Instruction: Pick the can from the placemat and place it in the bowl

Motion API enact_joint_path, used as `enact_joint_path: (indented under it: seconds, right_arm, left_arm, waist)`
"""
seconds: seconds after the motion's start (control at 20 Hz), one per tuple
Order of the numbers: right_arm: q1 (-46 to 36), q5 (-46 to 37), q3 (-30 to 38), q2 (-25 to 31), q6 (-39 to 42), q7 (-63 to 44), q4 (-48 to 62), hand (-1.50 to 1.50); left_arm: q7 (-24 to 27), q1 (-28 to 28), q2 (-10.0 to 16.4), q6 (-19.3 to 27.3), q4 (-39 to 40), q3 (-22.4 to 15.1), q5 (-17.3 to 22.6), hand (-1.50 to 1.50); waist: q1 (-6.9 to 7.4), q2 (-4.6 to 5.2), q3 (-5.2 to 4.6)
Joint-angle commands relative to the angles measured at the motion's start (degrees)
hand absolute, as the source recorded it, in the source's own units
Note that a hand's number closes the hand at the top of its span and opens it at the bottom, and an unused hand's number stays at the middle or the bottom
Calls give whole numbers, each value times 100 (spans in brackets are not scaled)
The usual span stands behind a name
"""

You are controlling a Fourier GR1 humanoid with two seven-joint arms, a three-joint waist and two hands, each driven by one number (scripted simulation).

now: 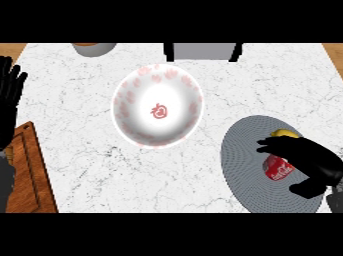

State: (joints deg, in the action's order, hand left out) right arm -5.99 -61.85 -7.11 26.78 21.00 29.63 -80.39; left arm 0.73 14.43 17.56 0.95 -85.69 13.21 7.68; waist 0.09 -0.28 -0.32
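Counter (85,165), white marble: one.
- Bowl (159,95), white with red marks: one, at mid-counter, upright.
- Placemat (244,150), grey and round: one, at the right, reaching the view's lower edge.
- Can (279,170), red: one, on the placemat, with the right hand (310,160) curled around it, fingers above and thumb below.
- Yellow item (285,133): one, just beyond that hand, mostly hidden.
- Left hand (0,105): resting at the left edge, fingers straight.
- Wooden board (30,170): one, at the lower left.
- Pot (94,48) and grey box (202,51): one each, at the far edge.

A strip of bare marble separates the bowl from the placemat.
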Motion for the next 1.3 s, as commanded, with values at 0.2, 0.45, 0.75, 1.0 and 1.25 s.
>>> enact_joint_path:
  seconds: [0.2,0.45,0.75,1.0,1.25]
  right_arm:
    - [-177,-169,171,-244,-1136,803,1004,150]
    - [-73,-279,155,-434,-1072,688,530,150]
    - [-2390,-298,1452,811,-489,182,3206,150]
    - [-3290,-419,1654,1054,-1193,594,4646,150]
    - [-4093,-370,1946,1232,-1711,701,5264,150]
  left_arm:
    - [178,109,-106,29,316,-7,-116,0]
    - [-85,158,9,-46,57,79,-55,0]
    - [48,242,-225,-112,-19,-236,-83,0]
    - [-43,293,-230,-113,-1,-220,-40,0]
    - [80,251,-126,-130,142,-74,-47,0]
  waist:
    - [2,36,34]
    - [-18,26,32]
    - [472,215,59]
    - [502,202,65]
    - [311,139,48]
